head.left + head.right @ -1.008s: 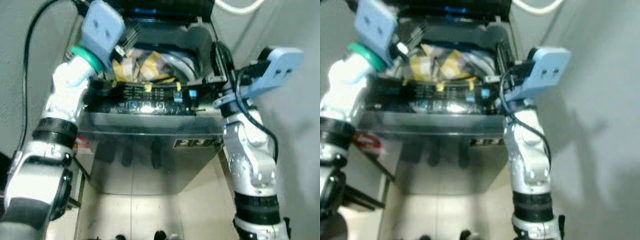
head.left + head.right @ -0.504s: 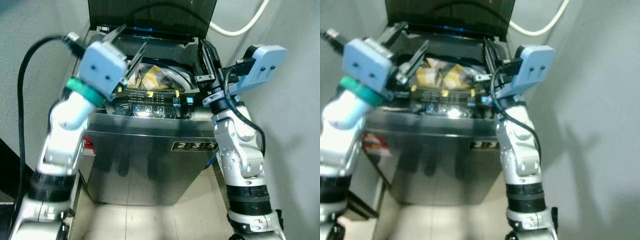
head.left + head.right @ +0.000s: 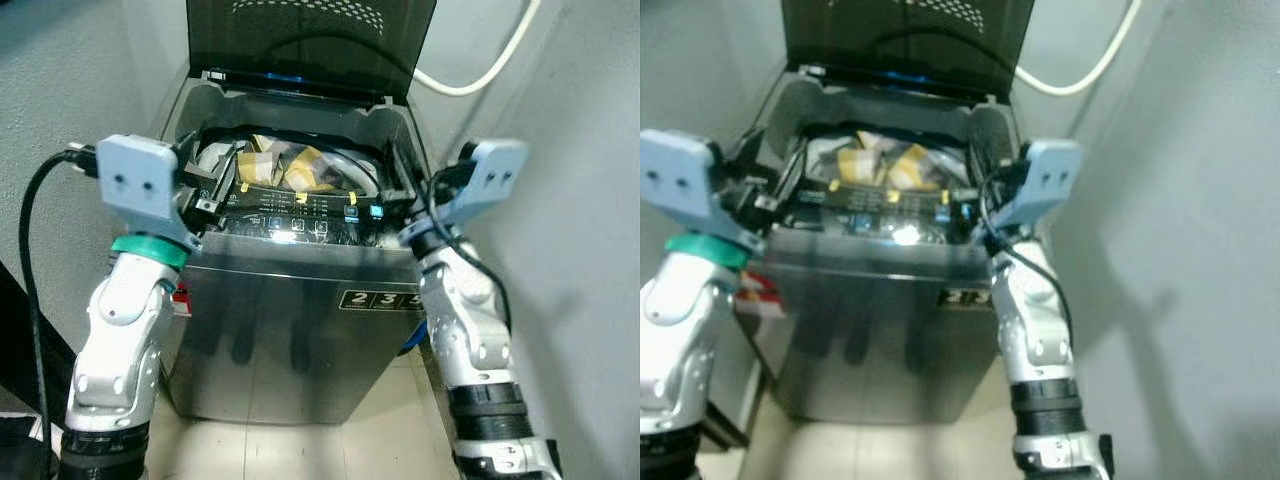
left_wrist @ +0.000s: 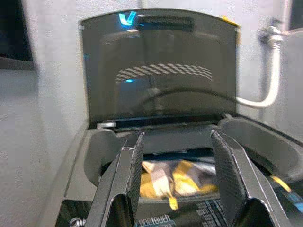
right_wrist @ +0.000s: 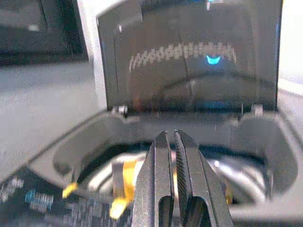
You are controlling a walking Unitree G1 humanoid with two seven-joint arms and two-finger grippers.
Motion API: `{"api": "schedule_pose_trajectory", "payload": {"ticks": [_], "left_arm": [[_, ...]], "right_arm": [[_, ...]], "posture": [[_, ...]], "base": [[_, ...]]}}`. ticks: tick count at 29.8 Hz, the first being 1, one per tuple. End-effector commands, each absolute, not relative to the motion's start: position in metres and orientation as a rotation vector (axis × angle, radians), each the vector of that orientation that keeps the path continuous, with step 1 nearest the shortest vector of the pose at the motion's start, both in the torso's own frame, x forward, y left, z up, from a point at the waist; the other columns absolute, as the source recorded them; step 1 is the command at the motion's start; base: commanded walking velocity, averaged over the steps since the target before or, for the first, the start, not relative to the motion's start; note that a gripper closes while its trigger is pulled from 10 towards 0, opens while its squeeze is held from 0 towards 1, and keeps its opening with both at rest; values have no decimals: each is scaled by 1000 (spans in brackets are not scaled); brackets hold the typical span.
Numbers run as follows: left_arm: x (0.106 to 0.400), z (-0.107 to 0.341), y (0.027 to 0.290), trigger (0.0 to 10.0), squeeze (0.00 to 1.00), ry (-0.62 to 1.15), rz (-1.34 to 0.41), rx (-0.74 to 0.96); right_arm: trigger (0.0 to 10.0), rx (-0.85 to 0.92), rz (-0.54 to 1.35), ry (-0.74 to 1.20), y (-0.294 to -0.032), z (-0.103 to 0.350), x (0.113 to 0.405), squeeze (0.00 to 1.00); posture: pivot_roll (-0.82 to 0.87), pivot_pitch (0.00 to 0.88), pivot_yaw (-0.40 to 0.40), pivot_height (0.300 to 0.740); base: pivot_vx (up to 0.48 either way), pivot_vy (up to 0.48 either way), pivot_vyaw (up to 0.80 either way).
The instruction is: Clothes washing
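Inside the drum of the top-loading washing machine (image 3: pixel 290 300) lies a yellow and white garment (image 3: pixel 285 168), heaped below the raised dark lid (image 3: pixel 310 45). Before the drum runs the lit control panel (image 3: pixel 300 212). At the machine's left front corner hovers the left gripper (image 4: pixel 177 179), fingers spread and empty. At the right front corner, the right gripper (image 5: pixel 172 182) has its fingers pressed together, holding nothing. A white hose (image 3: pixel 480 75) curves along the wall behind.

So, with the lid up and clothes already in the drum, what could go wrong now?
The lid stands upright over both grippers; if it fell, it might strike them. The left gripper is open near the control panel and could press a button by accident. The yellow clothes are piled high and may catch.
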State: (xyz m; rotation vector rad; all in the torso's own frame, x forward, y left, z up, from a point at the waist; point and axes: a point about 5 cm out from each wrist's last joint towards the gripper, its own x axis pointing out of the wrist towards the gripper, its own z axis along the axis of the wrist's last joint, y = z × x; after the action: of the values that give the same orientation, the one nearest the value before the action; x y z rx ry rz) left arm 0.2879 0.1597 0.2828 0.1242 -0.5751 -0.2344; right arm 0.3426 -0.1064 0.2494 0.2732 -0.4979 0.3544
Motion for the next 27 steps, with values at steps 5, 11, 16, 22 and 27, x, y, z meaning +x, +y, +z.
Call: {"api": "schedule_pose_trajectory", "payload": {"ticks": [5,11,16,22,27], "left_arm": [[279,272,152,10000,0,-524,-312,145],[278,263,149,10000,0,-481,-303,110],[282,264,148,10000,0,-481,-271,98],[285,267,154,10000,0,-484,-241,101],[287,266,152,10000,0,-480,-234,90]], "right_arm": [[10000,300,365,-428,-108,230,344,0],[10000,310,355,-401,-109,221,347,0],[10000,322,356,-411,-107,221,349,0],[10000,326,359,-423,-105,222,348,0],[10000,343,346,-421,-105,221,349,0]], "posture": [[148,28,-80,731],[142,22,-78,731],[132,18,-69,731],[128,8,-61,731],[121,10,-59,731]], "base": [[0,0,0],[0,0,0],[0,0,0],[0,0,0],[0,0,0]]}}
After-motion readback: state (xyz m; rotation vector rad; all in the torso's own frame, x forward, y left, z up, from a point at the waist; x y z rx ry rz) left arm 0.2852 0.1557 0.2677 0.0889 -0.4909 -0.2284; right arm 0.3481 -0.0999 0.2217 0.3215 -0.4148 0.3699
